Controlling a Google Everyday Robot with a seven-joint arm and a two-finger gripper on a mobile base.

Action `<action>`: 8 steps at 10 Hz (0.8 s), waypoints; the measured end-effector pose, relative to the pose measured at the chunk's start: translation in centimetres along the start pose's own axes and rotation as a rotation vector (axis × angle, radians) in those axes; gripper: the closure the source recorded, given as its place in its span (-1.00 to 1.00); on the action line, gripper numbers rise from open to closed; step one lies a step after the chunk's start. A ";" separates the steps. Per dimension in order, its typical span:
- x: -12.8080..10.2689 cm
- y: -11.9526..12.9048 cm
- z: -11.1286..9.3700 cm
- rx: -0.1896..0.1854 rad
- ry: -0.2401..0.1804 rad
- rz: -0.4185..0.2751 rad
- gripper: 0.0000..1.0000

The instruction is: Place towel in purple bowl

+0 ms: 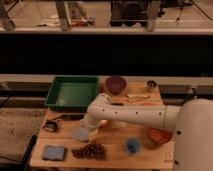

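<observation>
The towel (79, 134) is a small light grey-blue cloth lying on the wooden table (115, 156), left of centre. My gripper (90, 128) sits at the towel's right edge, pointing down onto it, at the end of the white arm (135, 114) that reaches in from the right. The gripper hides part of the cloth. At the back of the table stands the purple bowl (115, 84), well apart from the gripper.
A green tray (55, 95) stands at the back left. An orange bowl (159, 135) and a blue cup (132, 146) are at the front right. A blue pad (53, 152) and a dark cluster (90, 150) lie along the front. A metal cup (151, 86) stands at the back right.
</observation>
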 end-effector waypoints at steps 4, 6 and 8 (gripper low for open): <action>-0.6 -0.4 -0.5 0.015 0.001 -0.032 0.76; -1.2 -0.6 -1.4 0.034 0.015 -0.048 0.99; -2.4 -1.0 -3.7 0.066 0.042 -0.073 1.00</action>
